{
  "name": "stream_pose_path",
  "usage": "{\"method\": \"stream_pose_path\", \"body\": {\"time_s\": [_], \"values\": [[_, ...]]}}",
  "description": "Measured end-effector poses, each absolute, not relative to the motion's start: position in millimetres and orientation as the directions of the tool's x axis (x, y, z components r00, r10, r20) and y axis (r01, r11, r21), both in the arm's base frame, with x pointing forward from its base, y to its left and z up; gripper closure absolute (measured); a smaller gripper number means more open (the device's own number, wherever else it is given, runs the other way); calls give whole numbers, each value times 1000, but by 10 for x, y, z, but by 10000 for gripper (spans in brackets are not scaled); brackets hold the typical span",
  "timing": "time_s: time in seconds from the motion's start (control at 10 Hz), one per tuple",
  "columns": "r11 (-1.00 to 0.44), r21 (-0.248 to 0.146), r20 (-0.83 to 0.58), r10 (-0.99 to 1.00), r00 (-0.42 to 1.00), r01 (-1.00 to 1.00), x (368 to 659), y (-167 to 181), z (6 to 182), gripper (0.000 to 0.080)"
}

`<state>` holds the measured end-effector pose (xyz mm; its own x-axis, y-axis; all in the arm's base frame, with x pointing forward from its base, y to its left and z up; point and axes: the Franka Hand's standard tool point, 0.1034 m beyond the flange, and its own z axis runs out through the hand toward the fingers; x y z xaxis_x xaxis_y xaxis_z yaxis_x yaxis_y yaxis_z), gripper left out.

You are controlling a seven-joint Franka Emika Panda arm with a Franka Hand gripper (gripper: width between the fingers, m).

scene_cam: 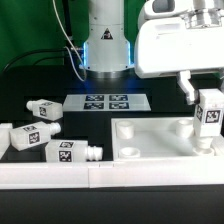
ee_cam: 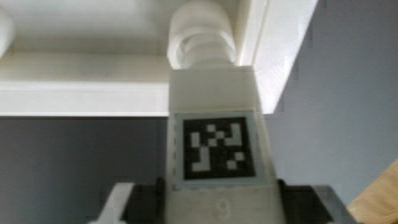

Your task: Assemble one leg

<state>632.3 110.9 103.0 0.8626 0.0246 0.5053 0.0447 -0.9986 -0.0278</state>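
The big white top fills the lower right of the exterior view. At the frame's right edge I hold the leg roughly upright, my pincer clamped on its flat sides at the end away from the peg. I judge it light, stiff and slick, so a firm squeeze there should stop twisting.

On my black table I see the marker board, three loose legs and the square white top.
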Motion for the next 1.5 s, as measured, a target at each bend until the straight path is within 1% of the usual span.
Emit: {"method": "stream_pose_path", "body": {"time_s": [0.4, 0.7, 0.9, 1.0, 1.1, 1.3, 1.4, 1.5], "values": [[-999, -20, 505, 27, 863, 43, 6323, 1071, 927, 514], [-999, -17, 512, 33, 858, 49, 6301, 1106, 829, 514], [-999, -14, 527, 35, 849, 50, 6308, 1093, 826, 514], [-999, -14, 527, 36, 849, 51, 6308, 1096, 826, 442], [-999, -14, 527, 36, 849, 51, 6308, 1096, 826, 442], [-999, -14, 527, 36, 849, 50, 6308, 1096, 826, 179], [-999, -17, 521, 30, 853, 46, 6310, 1093, 829, 179], [-999, -31, 487, 11, 874, 29, 6323, 1091, 857, 159]]}}
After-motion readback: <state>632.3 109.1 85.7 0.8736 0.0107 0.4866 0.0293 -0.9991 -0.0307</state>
